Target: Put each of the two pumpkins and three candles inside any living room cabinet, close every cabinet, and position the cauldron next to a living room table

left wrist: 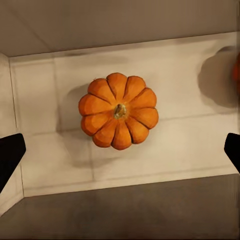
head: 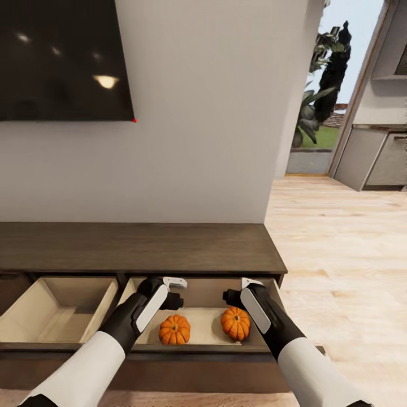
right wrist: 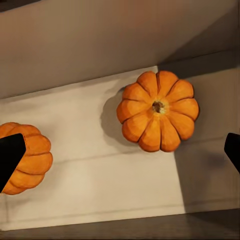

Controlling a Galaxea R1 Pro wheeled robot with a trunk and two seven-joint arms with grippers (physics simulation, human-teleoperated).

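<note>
The dark-brown cabinet [head: 141,246] stands against the wall with two drawers pulled open. Two orange pumpkins sit apart in the right drawer, one [head: 174,329] toward the left and one [head: 236,323] toward the right. My left gripper [head: 176,294] hangs open directly above the left pumpkin [left wrist: 118,111], its fingertips [left wrist: 10,156] spread wide of it. My right gripper [head: 234,294] is also open, above the right pumpkin [right wrist: 158,111]; the other pumpkin [right wrist: 30,160] lies partly behind one fingertip. Neither gripper touches anything. The candles, cauldron and table are out of view.
The left open drawer [head: 56,308] has a pale wood interior with nothing in it. A dark TV screen [head: 62,56] hangs on the wall above the cabinet. Light wood floor [head: 339,254] runs to the right toward a doorway with plants [head: 322,85] and grey kitchen units [head: 373,158].
</note>
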